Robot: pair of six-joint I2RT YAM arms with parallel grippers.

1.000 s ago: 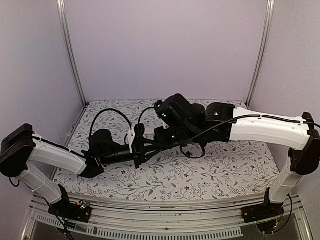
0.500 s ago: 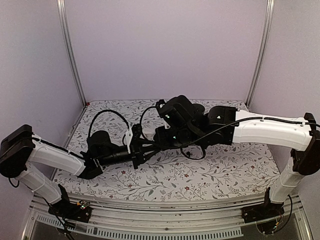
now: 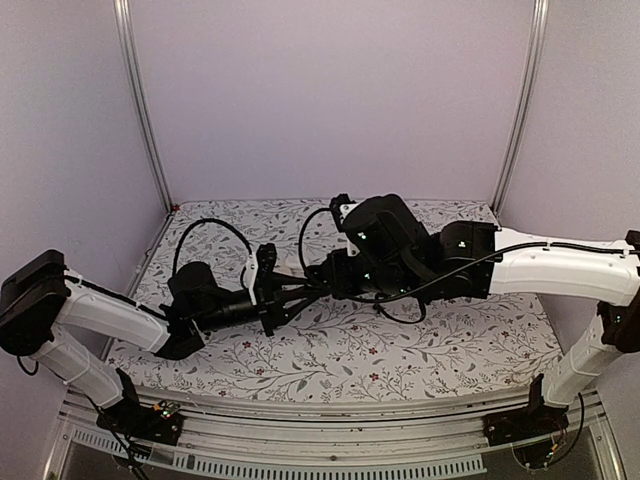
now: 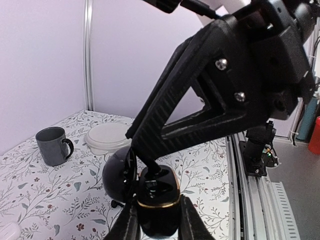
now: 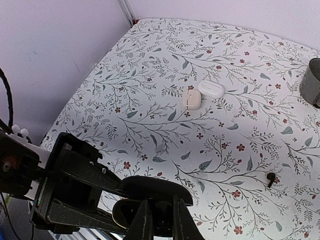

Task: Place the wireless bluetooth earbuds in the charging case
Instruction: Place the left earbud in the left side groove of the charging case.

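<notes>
Two risks: my left gripper pinches the open charging case above the table. My right gripper sits at its mouth, fingers nearly together; I can't tell if they hold a bud. An off-axis push could twist the case loose. One black earbud lies on the table, well apart.

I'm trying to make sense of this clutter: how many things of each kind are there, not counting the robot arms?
Charging cases: 3, a black case held in the left pincer and a cream and a white case lying apart
Earbuds in plain sight: 1, a black earbud
Mugs: 1, a grey mug
Bowls: 1, a white lidded bowl
Total: 6
</notes>
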